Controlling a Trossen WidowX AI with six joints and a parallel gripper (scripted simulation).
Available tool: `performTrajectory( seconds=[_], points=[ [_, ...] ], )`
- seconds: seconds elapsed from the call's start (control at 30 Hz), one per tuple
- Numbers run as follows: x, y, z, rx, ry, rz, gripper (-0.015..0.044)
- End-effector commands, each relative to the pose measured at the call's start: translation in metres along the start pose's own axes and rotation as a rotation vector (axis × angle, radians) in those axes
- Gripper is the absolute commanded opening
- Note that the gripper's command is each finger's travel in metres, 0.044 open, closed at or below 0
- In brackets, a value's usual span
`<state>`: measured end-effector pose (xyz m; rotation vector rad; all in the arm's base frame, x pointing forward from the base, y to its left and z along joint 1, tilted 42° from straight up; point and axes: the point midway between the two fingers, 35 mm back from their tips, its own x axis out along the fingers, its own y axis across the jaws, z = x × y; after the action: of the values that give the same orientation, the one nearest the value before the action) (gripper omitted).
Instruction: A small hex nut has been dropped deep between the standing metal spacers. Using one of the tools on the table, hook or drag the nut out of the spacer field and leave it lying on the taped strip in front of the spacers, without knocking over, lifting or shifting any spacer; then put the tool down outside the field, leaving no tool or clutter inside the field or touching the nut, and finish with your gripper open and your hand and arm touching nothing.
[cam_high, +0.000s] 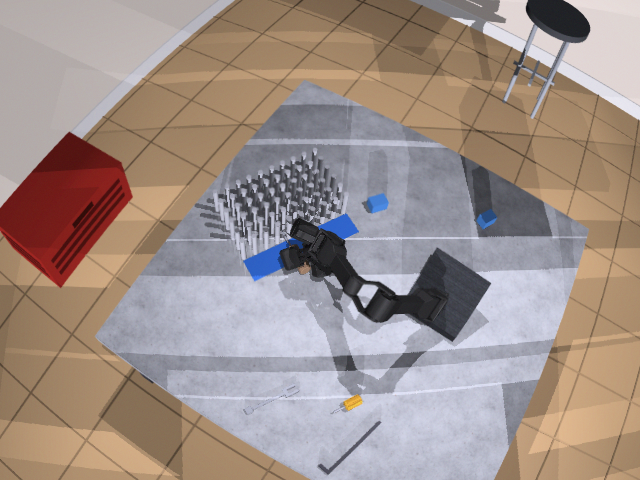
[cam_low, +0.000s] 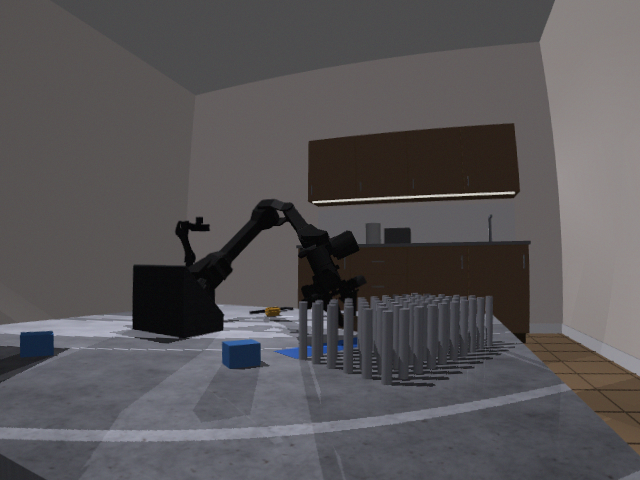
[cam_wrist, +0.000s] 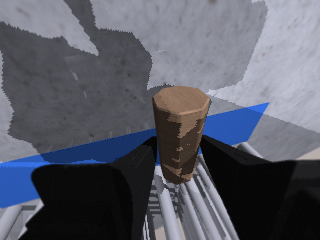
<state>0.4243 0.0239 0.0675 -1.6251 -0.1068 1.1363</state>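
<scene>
My gripper (cam_high: 300, 249) (cam_low: 333, 311) (cam_wrist: 178, 140) is shut on the brown wooden handle (cam_high: 303, 268) (cam_wrist: 180, 125) of a tool, whose end face points up toward the wrist camera. The gripper hangs over the blue taped strip (cam_high: 261, 265) (cam_low: 289, 352) (cam_wrist: 240, 124), at the front edge of the spacer field. The tool's lower part is mostly hidden by the gripper and the posts. The grey metal spacers (cam_high: 266, 210) (cam_low: 387, 346) (cam_wrist: 170, 210) stand upright in dense rows behind the strip. I cannot make out the hex nut in any view.
A forked metal tool (cam_high: 271, 399), a yellow-handled tool (cam_high: 353, 402) (cam_low: 272, 311) and a dark hooked bar (cam_high: 354, 446) lie apart on the table. One blue block (cam_high: 377, 203) (cam_low: 240, 354) is beside the field; another (cam_high: 486, 219) (cam_low: 36, 344) is farther off.
</scene>
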Motion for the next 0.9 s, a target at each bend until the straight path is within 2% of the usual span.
performTrajectory(
  seconds=[0.0,0.87],
  points=[
    [0.001,-0.001,-0.004,-0.005,0.001,-0.003,0.0000],
    [0.008,0.001,-0.016,-0.006,0.002,-0.003,0.0000]
  ],
)
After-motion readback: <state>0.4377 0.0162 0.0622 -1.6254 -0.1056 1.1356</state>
